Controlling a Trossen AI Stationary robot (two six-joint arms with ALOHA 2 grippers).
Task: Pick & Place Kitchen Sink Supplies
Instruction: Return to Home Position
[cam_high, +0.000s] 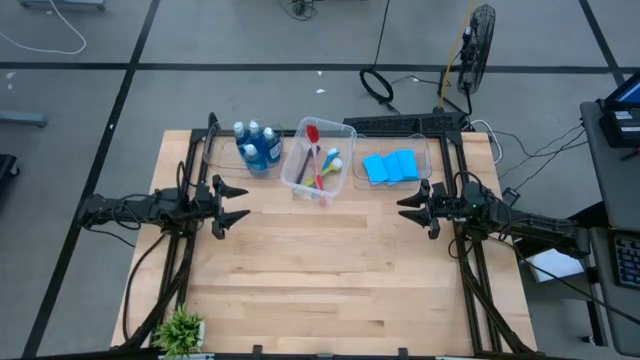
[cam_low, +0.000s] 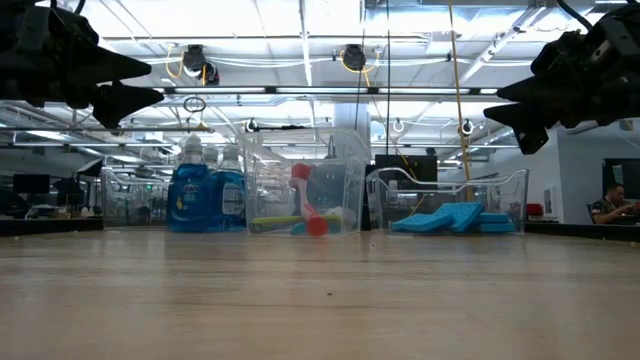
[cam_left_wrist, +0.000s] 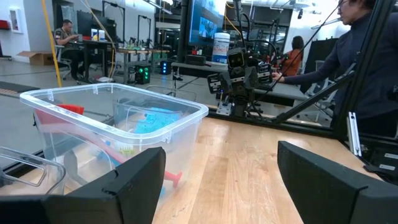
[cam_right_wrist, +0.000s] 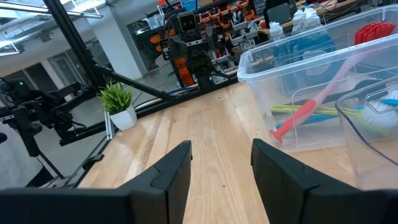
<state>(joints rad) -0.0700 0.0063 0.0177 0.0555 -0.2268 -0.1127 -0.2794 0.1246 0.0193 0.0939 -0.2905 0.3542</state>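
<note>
Three clear bins stand in a row along the table's far side. The left bin holds blue soap bottles (cam_high: 258, 148) with pale caps, standing upright. The tilted middle bin (cam_high: 320, 160) holds long-handled brushes (cam_right_wrist: 305, 112), red, yellow-green and blue. Flat blue sponges (cam_high: 390, 166) lie in the right bin. My left gripper (cam_high: 235, 203) hovers level at the table's left edge, open and empty. My right gripper (cam_high: 412, 207) hovers level at the right edge, open with nothing between its fingers. Both show high above the table in the low view, left gripper (cam_low: 130, 85) and right gripper (cam_low: 510, 105).
A small green potted plant (cam_high: 180, 328) stands at the near left corner. Black frame rails (cam_high: 470, 270) run along both side edges of the table. The bare wooden tabletop (cam_high: 330, 270) stretches between the arms. A person (cam_left_wrist: 367, 68) stands beyond the table's right side.
</note>
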